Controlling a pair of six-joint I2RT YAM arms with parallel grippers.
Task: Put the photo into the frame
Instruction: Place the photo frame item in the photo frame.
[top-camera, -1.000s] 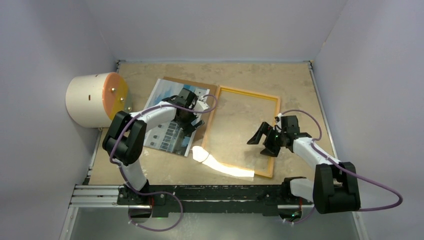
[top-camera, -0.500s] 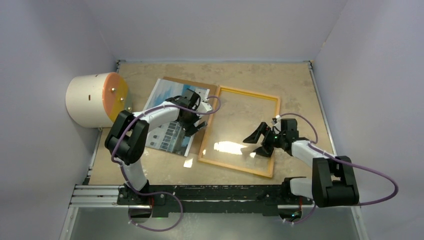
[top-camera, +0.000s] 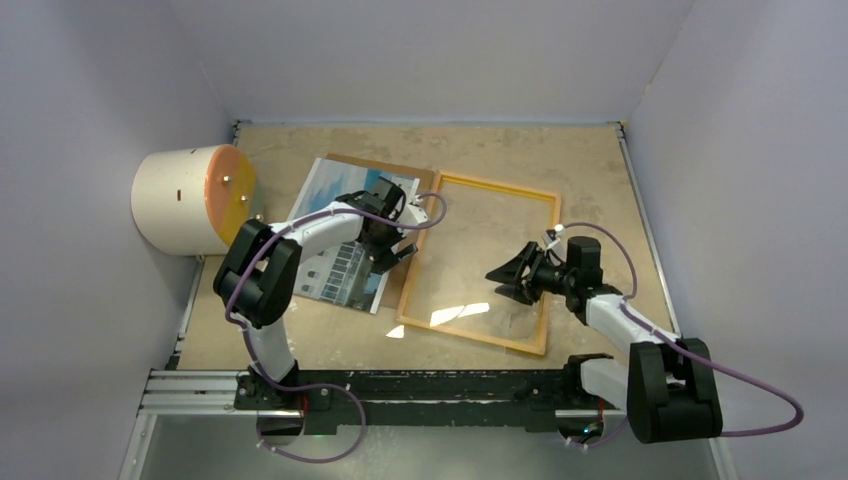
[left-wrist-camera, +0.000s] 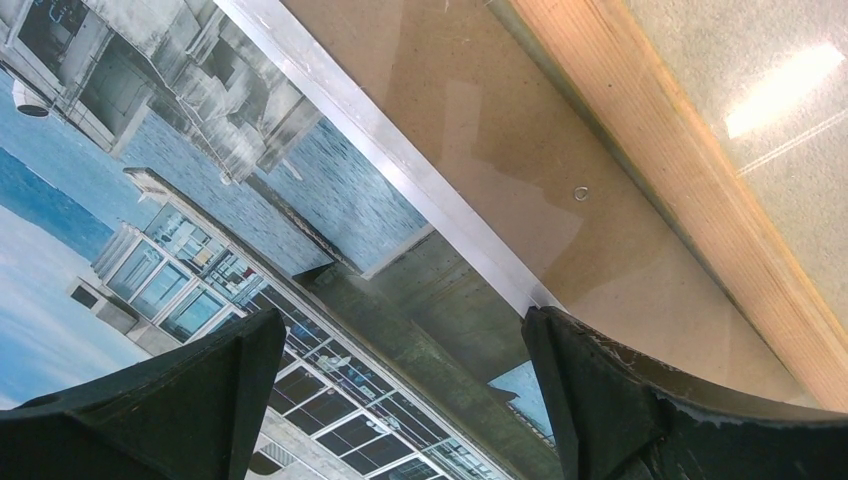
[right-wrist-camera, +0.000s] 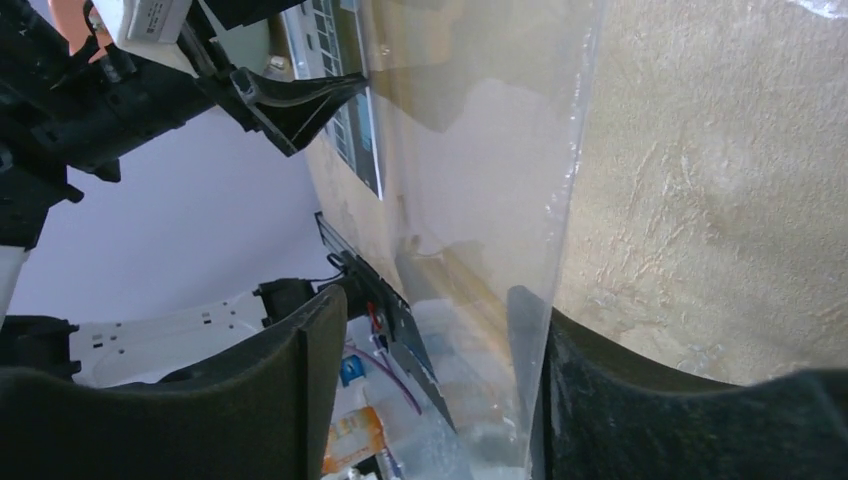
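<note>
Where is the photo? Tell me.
In the top view, the photo lies left of centre on the brown backing board, just left of the frame.

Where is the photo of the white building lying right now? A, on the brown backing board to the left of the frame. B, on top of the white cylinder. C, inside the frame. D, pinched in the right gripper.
A: the photo lies flat on the brown backing board, left of the frame, and only the tabletop shows through the frame's opening.
</note>
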